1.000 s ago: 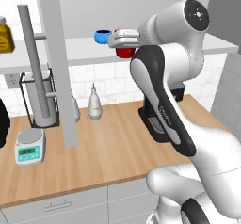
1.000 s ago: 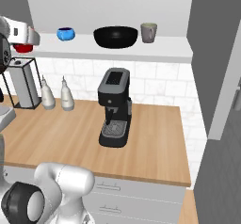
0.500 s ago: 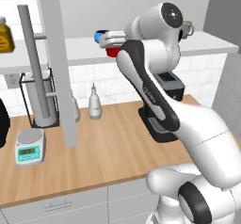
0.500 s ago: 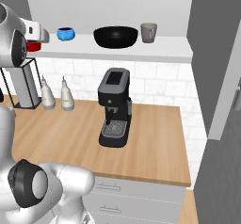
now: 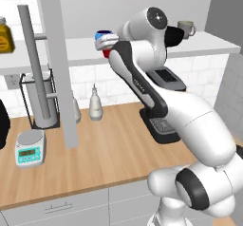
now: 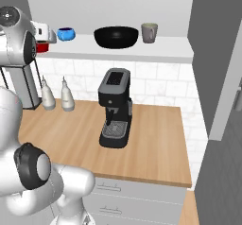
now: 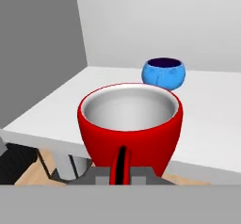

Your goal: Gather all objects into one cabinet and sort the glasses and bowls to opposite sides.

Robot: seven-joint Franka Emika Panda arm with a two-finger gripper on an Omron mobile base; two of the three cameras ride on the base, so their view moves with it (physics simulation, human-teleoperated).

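nearest the camera on the hand, the red cup (image 7: 130, 126) sits upright right in front of the tool (image 7: 123, 171), its handle running straight down toward the tool at 6 o'clock of the cup; the tool is drawn nearly together, pinched on that thin handle, and carries the cup just at the front edge of the cabinet's white bottom board (image 7: 56, 110), which lies below and behind it. the cup looks like a stiff, glossy, light piece with a white inside; i judge it slippery and breakable if knocked on the board, and held by the handle alone it can swing or tilt, so it wants a slow, level set-down. the handle or the rim wall are the places to take it. from the left base view the red cup (image 5: 107, 52) shows as a sliver under the white hand, and from the right base view the red cup (image 6: 42, 47) peeks beside the hand at the shelf's left end. farther in, at about 1 o'clock of the cup, the small blue bowl (image 7: 163, 73) stands apart on the board. farther right along the board come the black bowl (image 6: 116, 36), wide and shallow, best taken by its rim, and then the grey-beige mug (image 6: 149, 32), near it. below, the coffee machine (image 6: 115, 107) stands on the worktop (image 6: 156, 143).
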